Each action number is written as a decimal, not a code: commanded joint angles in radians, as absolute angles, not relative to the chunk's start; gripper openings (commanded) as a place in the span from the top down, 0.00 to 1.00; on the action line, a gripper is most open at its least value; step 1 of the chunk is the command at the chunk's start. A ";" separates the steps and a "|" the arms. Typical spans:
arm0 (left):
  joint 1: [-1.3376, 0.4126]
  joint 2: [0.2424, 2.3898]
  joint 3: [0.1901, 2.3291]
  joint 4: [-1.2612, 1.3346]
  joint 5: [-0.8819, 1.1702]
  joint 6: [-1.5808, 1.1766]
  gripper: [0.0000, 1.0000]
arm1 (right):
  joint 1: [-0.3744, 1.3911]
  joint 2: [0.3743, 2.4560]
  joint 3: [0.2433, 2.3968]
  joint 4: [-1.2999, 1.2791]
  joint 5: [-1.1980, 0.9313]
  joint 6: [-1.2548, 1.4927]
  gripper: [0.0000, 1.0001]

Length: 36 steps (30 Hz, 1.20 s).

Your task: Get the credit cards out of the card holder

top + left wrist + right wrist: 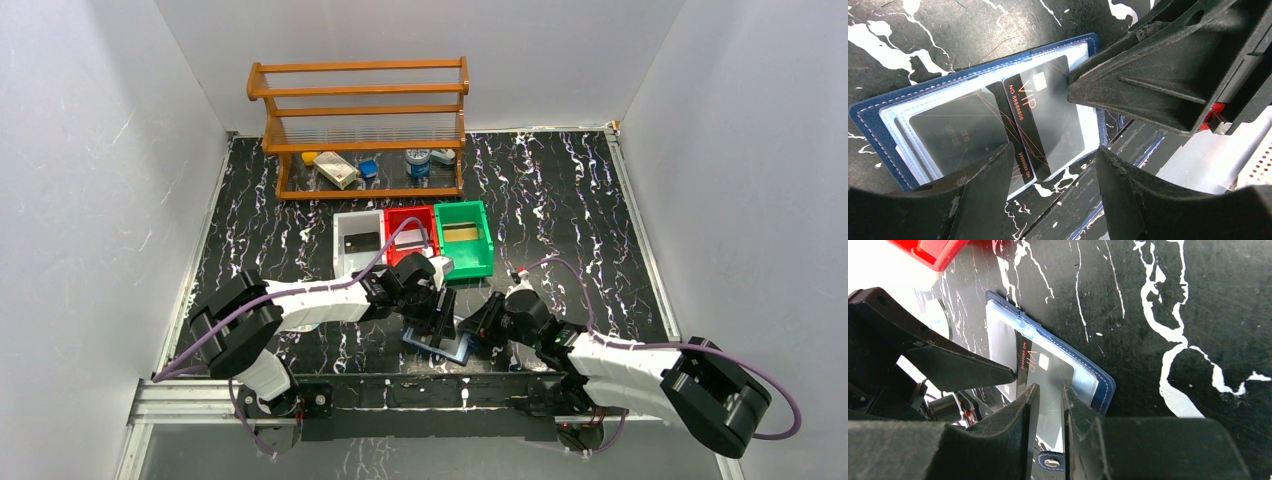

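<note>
The card holder (447, 348) lies open on the black table near the front edge, navy with light blue inner faces (878, 125) (1104, 390). A dark VIP card (1048, 115) (1034, 360) sticks partly out of its sleeve. A second dark card (955, 135) sits in the neighbouring sleeve. My left gripper (432, 308) (1054, 150) is open and empty, straddling the holder's near edge. My right gripper (478, 328) (1051, 387) is nearly shut with only a slit and nothing between the fingers. Its fingertips (1083, 87) rest on the VIP card.
A white bin (358, 240), a red bin (410, 232) and a green bin (465, 238) stand just behind the grippers. A wooden rack (365, 125) with small items is at the back. The table's front rail is close below the holder.
</note>
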<state>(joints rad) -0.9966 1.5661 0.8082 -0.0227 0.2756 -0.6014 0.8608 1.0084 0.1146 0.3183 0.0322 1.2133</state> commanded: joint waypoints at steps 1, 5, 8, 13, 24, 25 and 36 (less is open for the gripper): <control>-0.995 1.579 0.764 -0.046 0.250 -0.660 0.41 | 0.858 1.060 0.060 0.197 0.055 1.187 0.68; -0.993 1.561 0.738 -0.045 0.229 -0.685 0.42 | 0.858 1.076 0.051 0.213 0.050 1.195 0.68; -0.974 1.549 0.716 -0.025 0.247 -0.706 0.44 | 0.857 1.084 0.041 0.235 0.046 1.199 0.68; -0.920 1.526 0.651 0.080 0.354 -0.764 0.53 | 0.857 1.095 0.038 0.245 0.044 1.201 0.68; -0.883 1.531 0.647 0.193 0.532 -0.780 0.70 | 0.857 1.111 0.036 0.262 0.043 1.207 0.68; -0.882 1.535 0.649 0.198 0.539 -0.781 0.71 | 0.857 1.112 0.037 0.263 0.042 1.207 0.68; -0.877 1.549 0.658 0.197 0.554 -0.769 0.89 | 0.857 1.119 0.050 0.258 0.046 1.206 0.68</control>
<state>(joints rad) -0.8787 1.5749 0.6476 0.1749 0.5316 -0.7773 0.8566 1.0756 0.0868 0.4446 0.0196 1.2465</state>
